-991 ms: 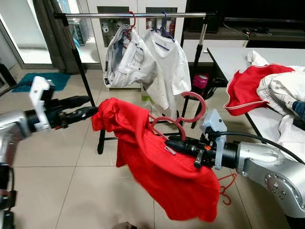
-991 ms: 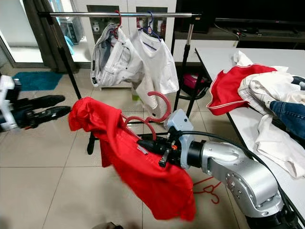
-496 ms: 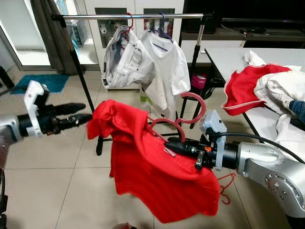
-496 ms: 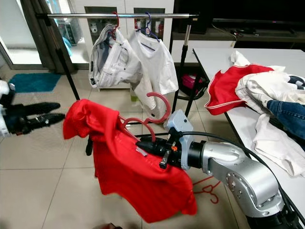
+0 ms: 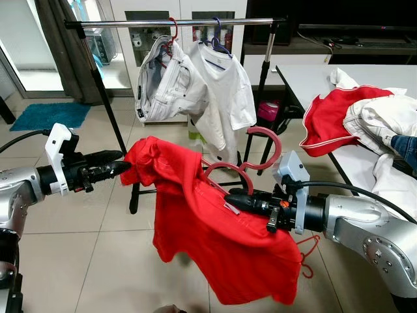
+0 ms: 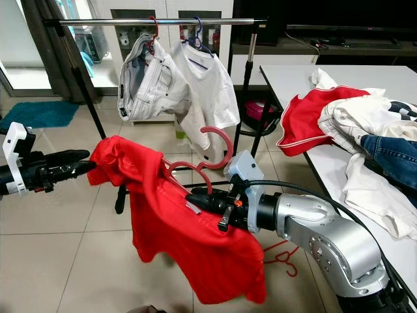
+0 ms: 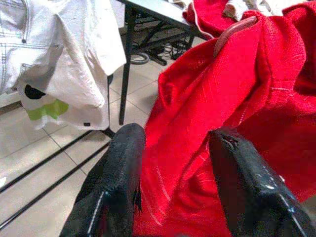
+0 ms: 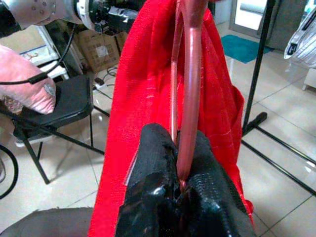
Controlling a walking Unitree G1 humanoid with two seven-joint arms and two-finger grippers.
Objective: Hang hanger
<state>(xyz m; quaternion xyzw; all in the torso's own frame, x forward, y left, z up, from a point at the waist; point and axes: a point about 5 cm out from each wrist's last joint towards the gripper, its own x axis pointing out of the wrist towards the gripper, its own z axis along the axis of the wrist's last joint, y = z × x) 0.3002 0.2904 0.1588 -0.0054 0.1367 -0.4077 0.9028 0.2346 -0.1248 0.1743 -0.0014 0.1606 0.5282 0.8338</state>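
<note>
Now my left gripper (image 5: 122,167) has come back to the cloth: half a second ago it hung apart at about 9 o'clock, and now its fingers (image 7: 121,168) are spread with the shoulder of the red shirt (image 5: 215,235) between them, not yet pinched. My right gripper (image 5: 229,199) is still clamped on the red hanger (image 5: 236,171) at its curved upper part, below the hook — the wrist view shows it squeezed between the pads. The shirt hangs draped over this hanger in mid air, in front of me, well below the rail (image 5: 176,23). I judge this means the garment is being straightened before the lift, so the hanging itself is not yet begun. For room: the rail has free length at 1 o'clock, between the white shirt (image 5: 225,98) and the right post, and also at 11 o'clock beside the white jeans (image 5: 163,85). The table edge (image 5: 306,98) with piled clothes lies at 2 o'clock, near my right elbow — I should lift straight and forward. Another red hanger (image 5: 306,257) lies on the floor under my right arm.
</note>
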